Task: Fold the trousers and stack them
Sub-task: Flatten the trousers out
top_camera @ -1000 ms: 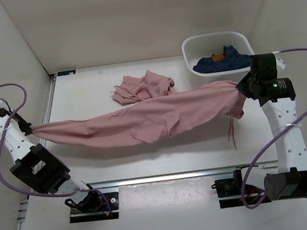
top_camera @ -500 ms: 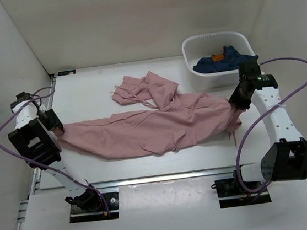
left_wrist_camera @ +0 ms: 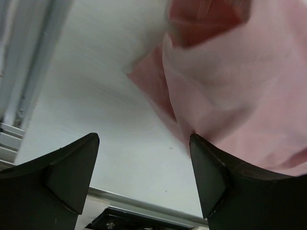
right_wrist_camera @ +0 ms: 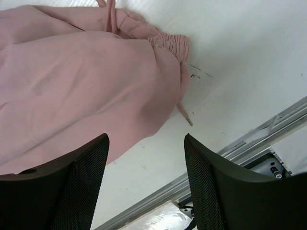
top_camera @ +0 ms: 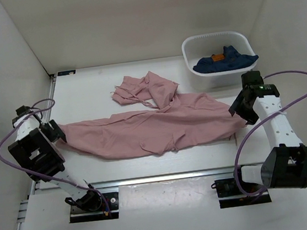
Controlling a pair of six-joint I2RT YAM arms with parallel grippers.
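The dusty-pink trousers [top_camera: 149, 129] lie stretched left to right across the table, with one leg bunched toward the back at the middle. My left gripper [top_camera: 55, 131] hovers at the cloth's left end, open, nothing between its fingers; its wrist view shows the pink hem [left_wrist_camera: 230, 96] beside the right finger [left_wrist_camera: 211, 172]. My right gripper [top_camera: 240, 110] stands open at the waist end, apart from the cloth. The elastic waistband [right_wrist_camera: 168, 40] and a drawstring tip [right_wrist_camera: 184, 115] lie on the table in front of its fingers.
A white tub [top_camera: 218, 52] at the back right holds a dark navy garment [top_camera: 225, 61] with an orange tag. White walls close in the left, back and right. A metal rail [top_camera: 166, 177] runs along the near table edge.
Both grippers have let go of the trousers and opened. The cloth, held taut above the table a second ago, now lies slack on the surface, and both arms have drawn inward and down.
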